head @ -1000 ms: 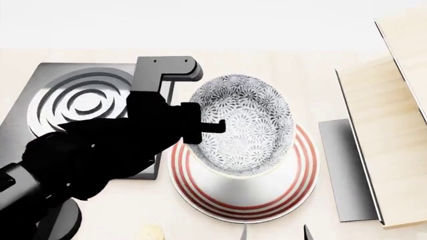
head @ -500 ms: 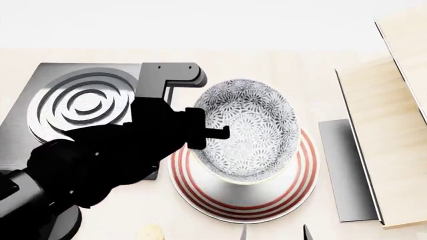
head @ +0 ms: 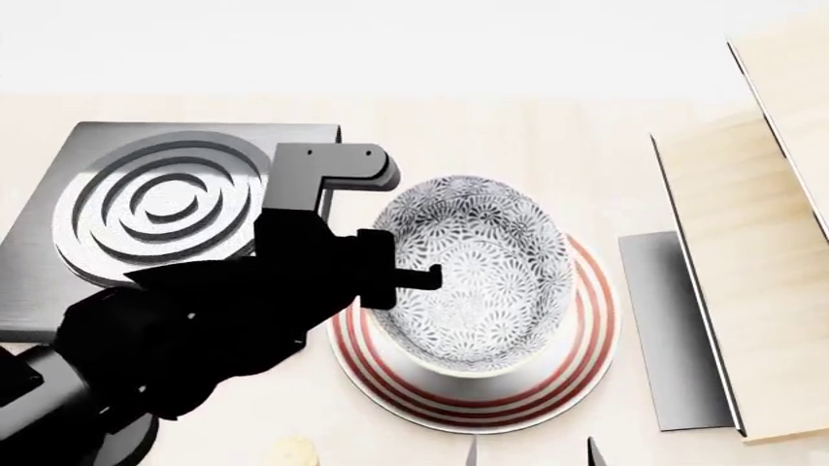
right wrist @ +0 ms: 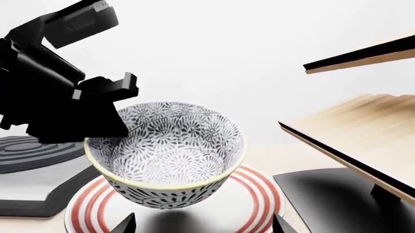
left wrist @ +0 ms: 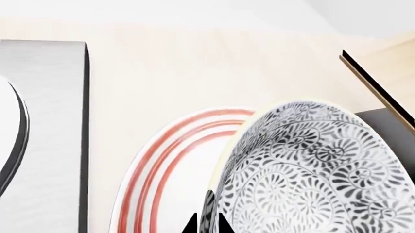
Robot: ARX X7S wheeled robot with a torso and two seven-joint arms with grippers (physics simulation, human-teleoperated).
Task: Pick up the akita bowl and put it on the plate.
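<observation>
Pale wooden desk, left wrist view: akita bowl fills the near frame, tilted, plate behind it, burner off to the side.

Head view: left claw clamped on bowl's rim, one finger inside; bowl directly over red-ringed plate, burner beside, wooden boards to the right.

Right wrist view: bowl hangs tilted just above plate, shadow beneath, not seated. Right claw tips apart, holding nothing.
</observation>
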